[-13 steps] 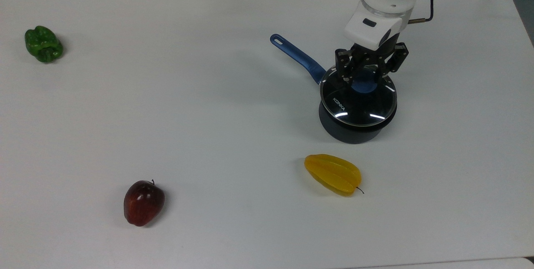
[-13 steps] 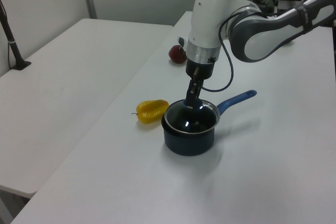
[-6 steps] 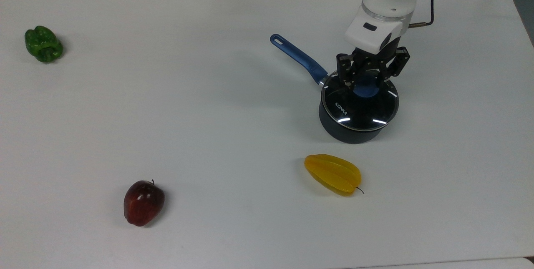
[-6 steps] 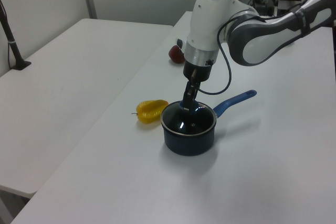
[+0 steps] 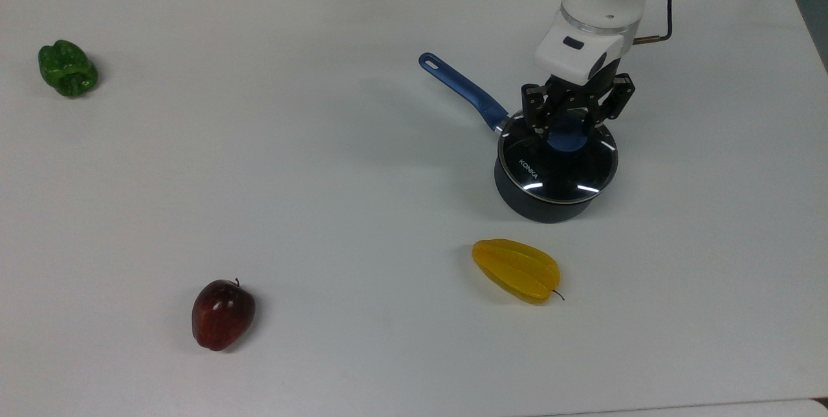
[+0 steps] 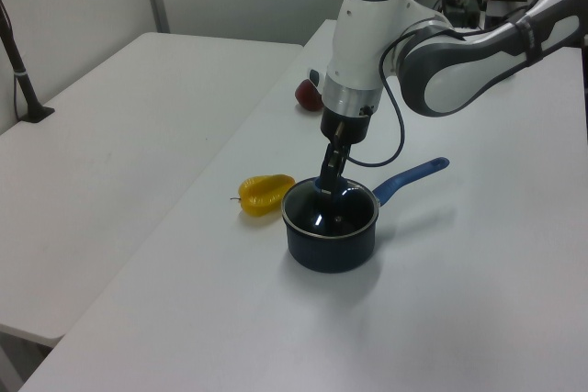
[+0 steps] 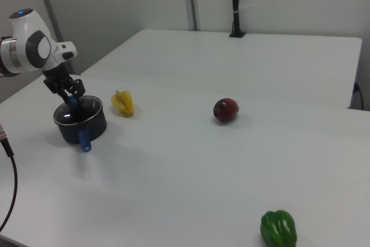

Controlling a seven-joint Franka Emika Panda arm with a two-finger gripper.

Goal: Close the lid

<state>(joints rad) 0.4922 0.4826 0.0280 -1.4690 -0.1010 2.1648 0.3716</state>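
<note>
The lid (image 5: 556, 168), clear glass with a metal rim and "KONKA" lettering, lies flat on the black saucepan (image 5: 543, 208). The pan's blue handle (image 5: 462, 90) points to the top view's upper left. My gripper (image 5: 564, 125) stands straight down over the pan, its fingers on either side of the lid's blue knob (image 5: 569, 139). In the left view the gripper (image 6: 329, 185) reaches down to the lid (image 6: 333, 212) from above. The right view has the pan (image 7: 81, 126) and gripper (image 7: 69, 99) at its far left.
A yellow starfruit (image 5: 516, 269) lies just in front of the pan. A red apple (image 5: 222, 313) sits at the top view's lower left and a green pepper (image 5: 67, 68) at its far left. A black cable (image 5: 669, 10) hangs off the arm.
A second ago the lid sat tilted and slightly off the pan; it has come down level on the rim with the gripper. Nothing has moved in the last half second.
</note>
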